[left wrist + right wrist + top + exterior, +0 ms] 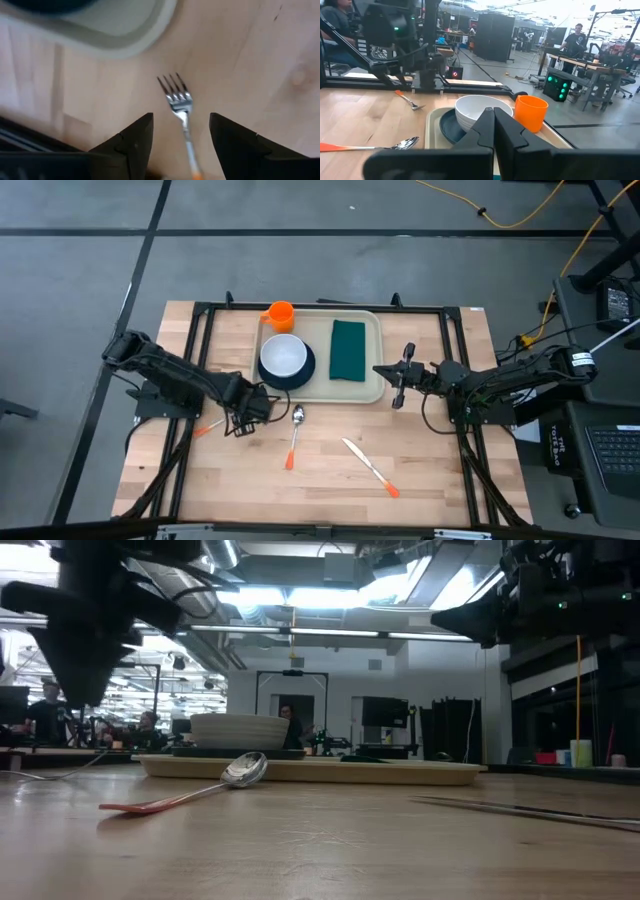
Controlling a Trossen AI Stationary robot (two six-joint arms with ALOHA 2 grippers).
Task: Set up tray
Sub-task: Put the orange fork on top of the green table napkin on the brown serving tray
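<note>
The tray [372,390] sits at the table's far middle, long axis left-right, holding bowl [283,357] on plate [301,376], napkin [348,349], orange cup [281,315]. Left gripper [243,423] gapes empty over a fork [179,100]; right gripper [397,388] is closed, empty.

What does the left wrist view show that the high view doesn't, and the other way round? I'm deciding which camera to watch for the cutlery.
Only the left wrist view shows the fork's tines clearly, lying on the wood between the open left gripper's fingers. Only the high view shows the spoon, knife, orange cup, white bowl, green napkin and the shut right gripper beside the tray's right end. Both show the tray corner and the table.
</note>
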